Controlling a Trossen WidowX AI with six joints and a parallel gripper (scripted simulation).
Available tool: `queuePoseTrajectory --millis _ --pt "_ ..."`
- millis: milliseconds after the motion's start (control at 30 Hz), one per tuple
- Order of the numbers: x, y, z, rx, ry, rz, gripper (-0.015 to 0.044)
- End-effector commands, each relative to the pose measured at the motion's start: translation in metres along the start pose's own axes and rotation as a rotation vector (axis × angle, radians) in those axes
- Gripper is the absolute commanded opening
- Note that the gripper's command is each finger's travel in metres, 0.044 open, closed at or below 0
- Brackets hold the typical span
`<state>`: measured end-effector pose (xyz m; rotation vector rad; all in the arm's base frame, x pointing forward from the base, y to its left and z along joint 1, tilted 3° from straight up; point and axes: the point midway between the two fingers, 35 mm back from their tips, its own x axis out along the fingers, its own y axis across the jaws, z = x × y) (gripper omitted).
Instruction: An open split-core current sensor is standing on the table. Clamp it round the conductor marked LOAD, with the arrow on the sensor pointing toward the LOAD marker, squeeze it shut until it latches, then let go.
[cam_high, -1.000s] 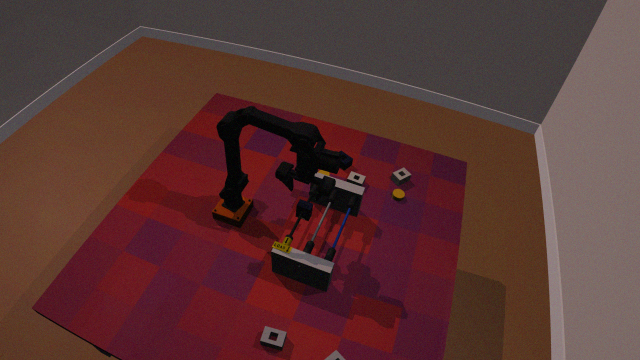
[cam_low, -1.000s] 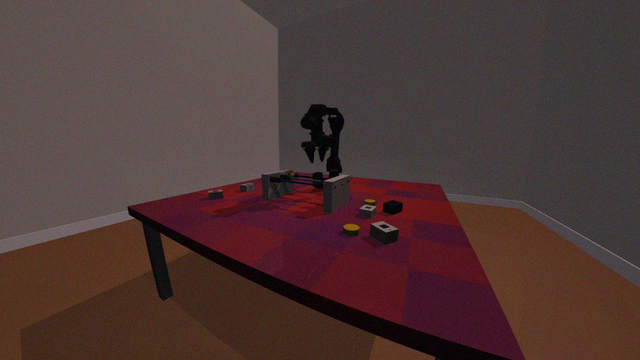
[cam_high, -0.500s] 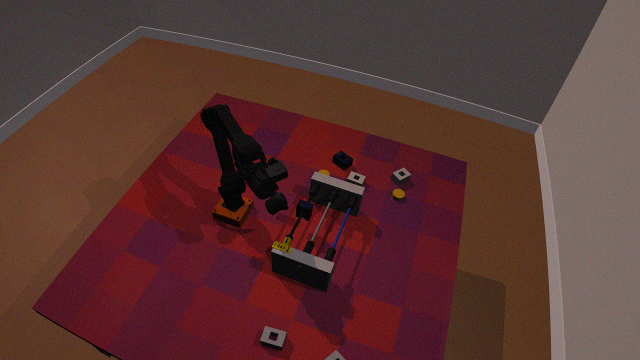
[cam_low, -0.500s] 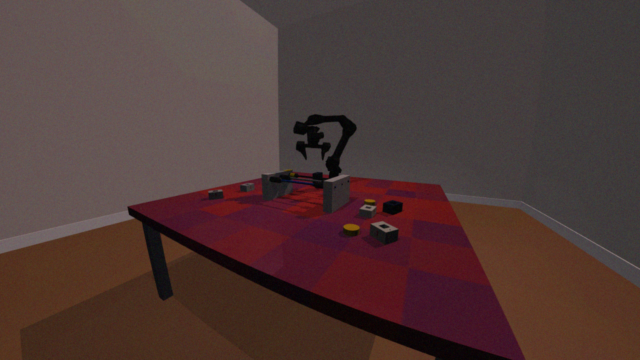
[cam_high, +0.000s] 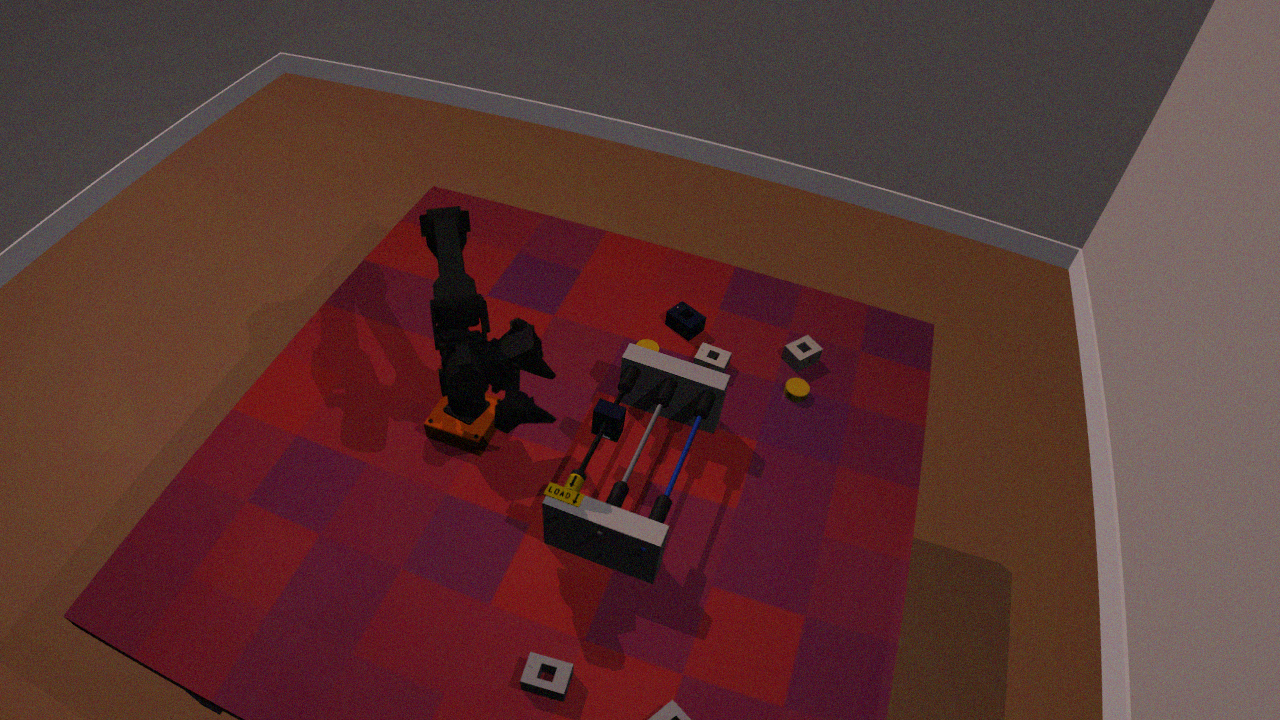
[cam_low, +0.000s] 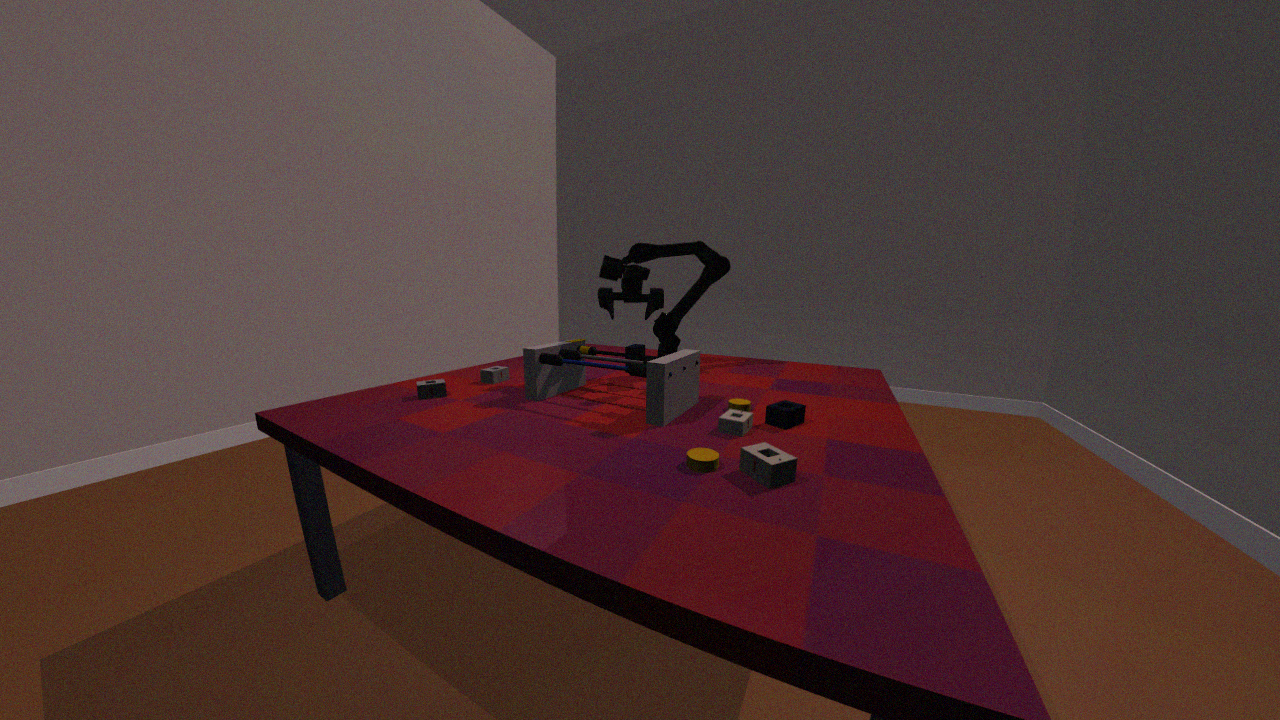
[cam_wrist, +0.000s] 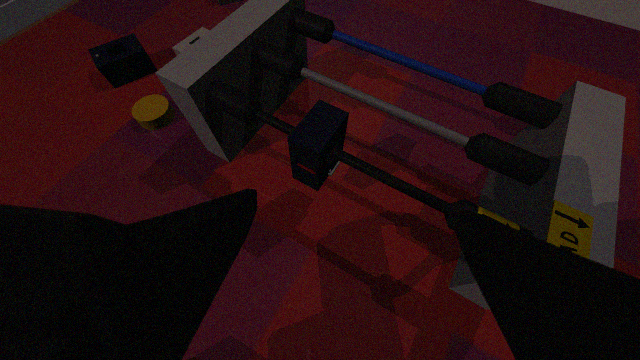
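Note:
The dark blue sensor (cam_high: 608, 418) (cam_low: 634, 350) (cam_wrist: 317, 142) sits around the black conductor (cam_high: 588, 454) (cam_wrist: 395, 175), between the two end blocks. Its halves look together. A small red mark and a pale edge show low on it in the wrist view; no arrow on it is readable. The yellow LOAD marker (cam_high: 563, 493) (cam_wrist: 570, 227) is at the near end block in the top view, its arrows pointing away from the sensor. My gripper (cam_high: 553, 396) (cam_low: 631, 317) (cam_wrist: 355, 209) is open and empty, above and to the arm-base side of the sensor, not touching it.
The grey conductor (cam_high: 640, 445) (cam_wrist: 385, 106) and blue conductor (cam_high: 682, 454) (cam_wrist: 410, 62) run alongside. End blocks (cam_high: 604, 537) (cam_low: 673, 389) hold them. A dark block (cam_high: 685, 320) (cam_low: 785, 414), yellow discs (cam_high: 796, 388) (cam_low: 702, 459) and several pale blocks (cam_high: 563, 673) (cam_low: 760, 467) stand around.

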<state>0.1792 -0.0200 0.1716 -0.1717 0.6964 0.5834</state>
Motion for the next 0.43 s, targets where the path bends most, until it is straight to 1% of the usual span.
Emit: queuePoseTrajectory --millis 0,233,367,400 --pt "-0.0006 -0.0011 -0.0001 -0.005 0.007 -0.003 0.0440" --pt "-0.0003 -0.0011 0.0003 -0.011 0.014 0.002 0.0440" --pt "0.0067 -0.0008 0.0097 -0.138 0.143 0.102 0.0440" --pt "0.0024 0.0003 0.0023 -0.049 0.058 0.037 0.0440"
